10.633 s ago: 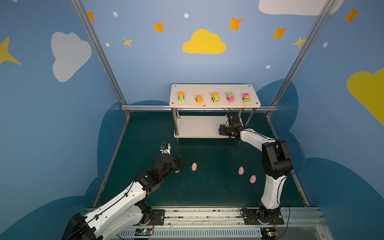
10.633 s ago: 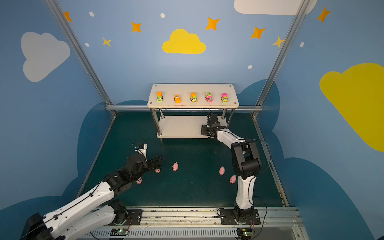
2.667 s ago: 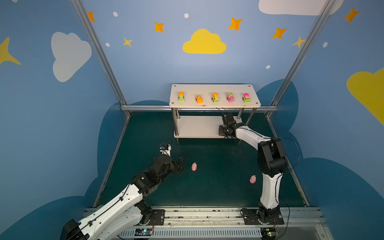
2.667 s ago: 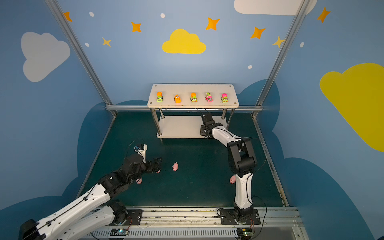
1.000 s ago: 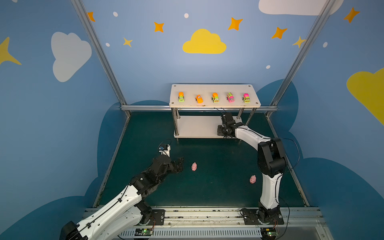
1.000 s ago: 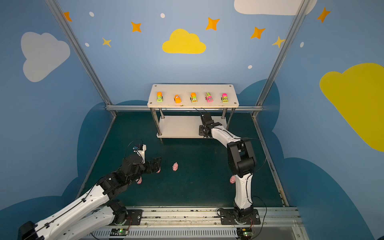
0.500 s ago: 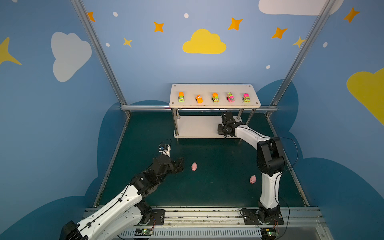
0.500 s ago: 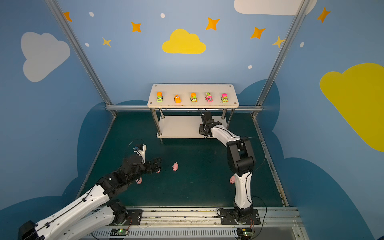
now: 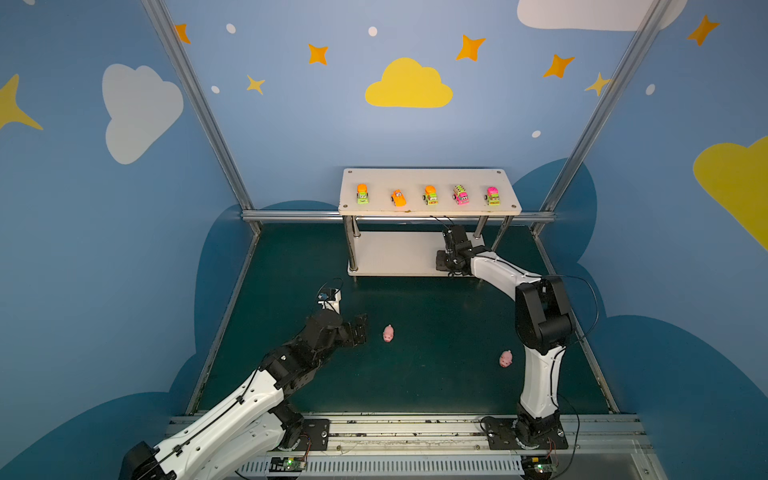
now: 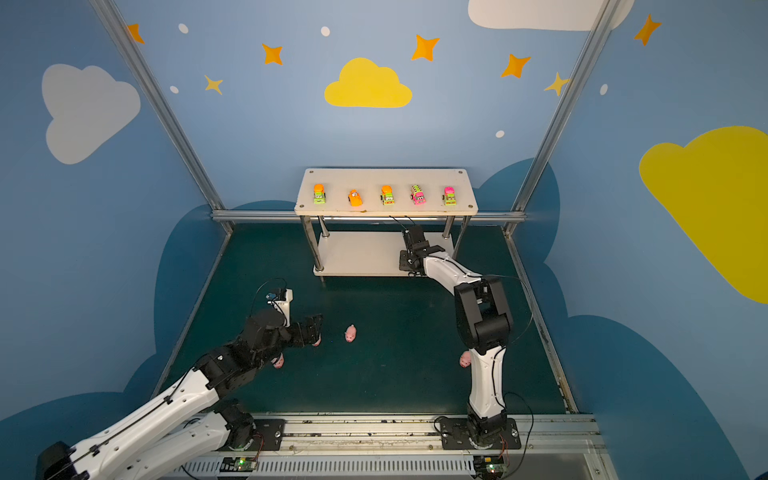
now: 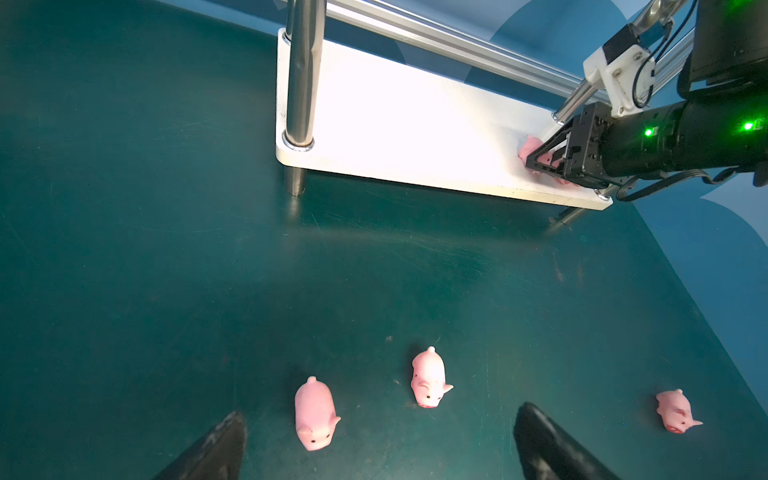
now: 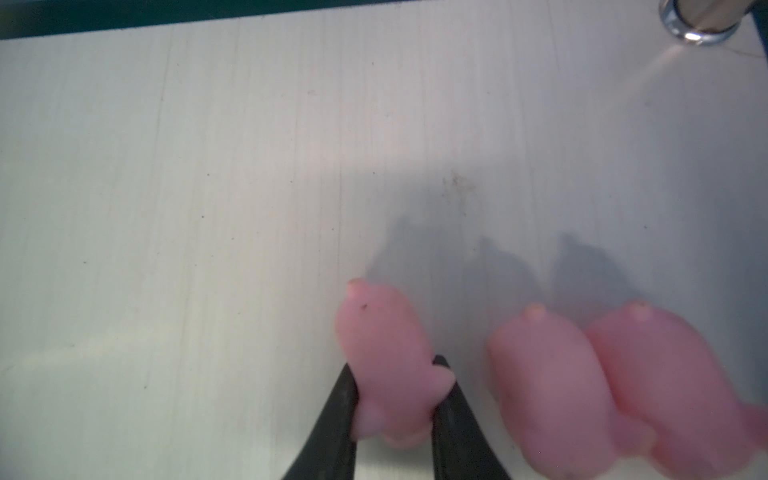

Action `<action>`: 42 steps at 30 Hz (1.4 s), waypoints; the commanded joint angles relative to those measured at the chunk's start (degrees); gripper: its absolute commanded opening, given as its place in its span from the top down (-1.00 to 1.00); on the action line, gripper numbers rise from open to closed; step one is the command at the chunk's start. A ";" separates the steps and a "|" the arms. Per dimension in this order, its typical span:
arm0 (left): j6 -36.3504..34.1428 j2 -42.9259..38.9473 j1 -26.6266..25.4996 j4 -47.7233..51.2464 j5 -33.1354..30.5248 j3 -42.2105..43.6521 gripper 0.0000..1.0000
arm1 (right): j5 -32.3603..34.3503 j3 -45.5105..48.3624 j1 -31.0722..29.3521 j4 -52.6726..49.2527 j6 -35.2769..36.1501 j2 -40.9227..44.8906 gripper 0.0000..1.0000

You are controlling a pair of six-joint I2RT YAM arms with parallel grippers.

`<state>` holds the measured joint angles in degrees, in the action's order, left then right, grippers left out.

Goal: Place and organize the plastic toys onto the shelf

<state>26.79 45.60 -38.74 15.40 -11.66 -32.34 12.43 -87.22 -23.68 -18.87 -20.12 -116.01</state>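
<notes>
One small soft pink pig figure (image 12: 382, 332) sits on the lower board of the white two-tier metal-posted shelf (image 12: 208, 145), pinched between the dark fingers (image 12: 328, 428) of the right gripper (image 12: 395, 370), just beside two more touching pink pigs (image 12: 548, 374). In both top views the gripper's own body hides the pig, below the front edge of the top board, which carries five toy vehicles (image 9: 431, 195) in a row. The left gripper (image 11: 380, 415) hangs wide open over the dark green floor (image 11: 124, 249).

Robot lab cell, cloud-painted walls (image 9: 83, 249), aluminium frame (image 9: 202, 109)
</notes>
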 commanded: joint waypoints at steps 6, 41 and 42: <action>0.14 -1.66 0.18 -0.56 0.30 0.39 -0.99 | 1.17 4.06 -0.22 -1.15 -1.68 4.77 0.48; 0.65 -2.46 0.16 -0.39 1.55 0.50 -1.00 | -0.44 7.42 -0.84 -1.26 -2.64 9.77 0.14; 0.67 -2.45 0.19 -0.29 1.48 0.43 -0.99 | -0.40 7.20 -0.83 -1.26 -2.69 9.45 0.16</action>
<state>27.24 43.70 -38.74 15.40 -10.33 -32.05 12.34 -80.20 -24.25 -20.01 -22.17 -106.63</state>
